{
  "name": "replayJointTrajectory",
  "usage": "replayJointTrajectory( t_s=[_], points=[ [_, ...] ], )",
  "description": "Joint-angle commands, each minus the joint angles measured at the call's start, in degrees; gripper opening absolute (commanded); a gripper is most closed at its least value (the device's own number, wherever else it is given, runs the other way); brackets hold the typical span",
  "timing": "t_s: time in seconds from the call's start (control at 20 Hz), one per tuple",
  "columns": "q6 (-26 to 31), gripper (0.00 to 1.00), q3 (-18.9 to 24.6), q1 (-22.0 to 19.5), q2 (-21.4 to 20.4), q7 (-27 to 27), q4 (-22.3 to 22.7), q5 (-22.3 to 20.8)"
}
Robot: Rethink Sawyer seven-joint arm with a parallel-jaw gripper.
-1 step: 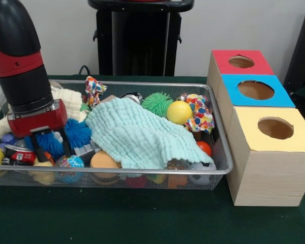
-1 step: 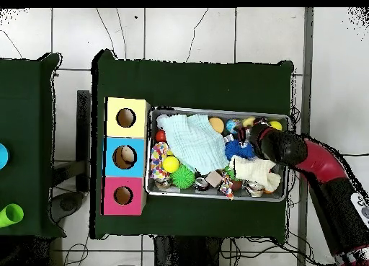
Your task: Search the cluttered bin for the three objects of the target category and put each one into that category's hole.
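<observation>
while gripper dips in, bin holds cloth, balls.

Mint-green cloth, yellow ball, spiky blue ball, red, blue, yellow box tops.

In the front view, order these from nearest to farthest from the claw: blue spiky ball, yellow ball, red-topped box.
1. Blue spiky ball, right beside the claw.
2. Yellow ball, toward the bin's other end.
3. Red-topped box, outside the bin.
</observation>
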Motion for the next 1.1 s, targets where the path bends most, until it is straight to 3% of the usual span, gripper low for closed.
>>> replayJointTrajectory(
  t_s=[0.05, 1.1],
  points=[
    [1.89, 1.0, 0.75, -0.78, 5.52, -5.68, -6.53, -1.68],
    [7.31, 1.0, 1.32, -2.26, 4.62, -9.59, -9.4, -2.07]
  ],
)
